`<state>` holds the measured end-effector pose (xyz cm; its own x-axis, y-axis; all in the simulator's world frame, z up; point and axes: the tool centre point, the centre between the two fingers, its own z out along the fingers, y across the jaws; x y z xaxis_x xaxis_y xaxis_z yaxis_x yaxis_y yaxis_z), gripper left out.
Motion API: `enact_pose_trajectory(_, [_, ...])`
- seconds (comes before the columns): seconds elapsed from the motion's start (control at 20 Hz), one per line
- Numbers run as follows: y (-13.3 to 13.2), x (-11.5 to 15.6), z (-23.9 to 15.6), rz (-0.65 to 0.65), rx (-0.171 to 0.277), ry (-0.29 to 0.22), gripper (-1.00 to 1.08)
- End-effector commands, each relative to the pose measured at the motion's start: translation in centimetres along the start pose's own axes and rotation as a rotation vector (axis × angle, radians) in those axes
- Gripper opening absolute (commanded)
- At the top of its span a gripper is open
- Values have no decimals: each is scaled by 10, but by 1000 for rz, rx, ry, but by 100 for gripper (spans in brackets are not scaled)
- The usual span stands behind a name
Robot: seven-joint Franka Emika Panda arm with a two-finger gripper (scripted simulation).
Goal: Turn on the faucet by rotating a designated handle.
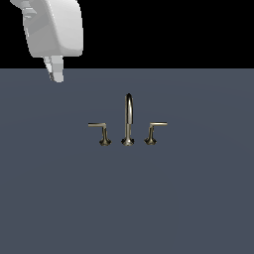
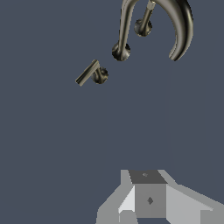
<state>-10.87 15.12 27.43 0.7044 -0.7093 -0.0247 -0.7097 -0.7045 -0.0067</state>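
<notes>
The faucet (image 1: 128,119) stands mid-scene on the flat grey surface: a tall arched spout between two L-shaped levers. The designated handle (image 1: 101,131) is the lever on the exterior view's left, its slim bar pointing away from the spout. My gripper (image 1: 55,75) hangs high, well off toward the exterior view's upper left, far from the handle and touching nothing. Its fingers look shut with nothing between them. In the wrist view the handle (image 2: 94,73) is the nearest lever, ahead of the gripper (image 2: 146,197), with the spout (image 2: 177,30) beyond it.
The twin lever (image 1: 154,131) stands on the spout's other side, also seen in the wrist view (image 2: 143,25). The grey surface (image 1: 127,198) stretches flat around the set, under a black background.
</notes>
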Motion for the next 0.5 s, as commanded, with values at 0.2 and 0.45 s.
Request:
enact_pose_trajectory(0.2, [-25, 16, 29, 119, 3, 2, -100])
enact_pose_trajectory(0.45, [-43, 31, 51, 208, 4, 5, -100])
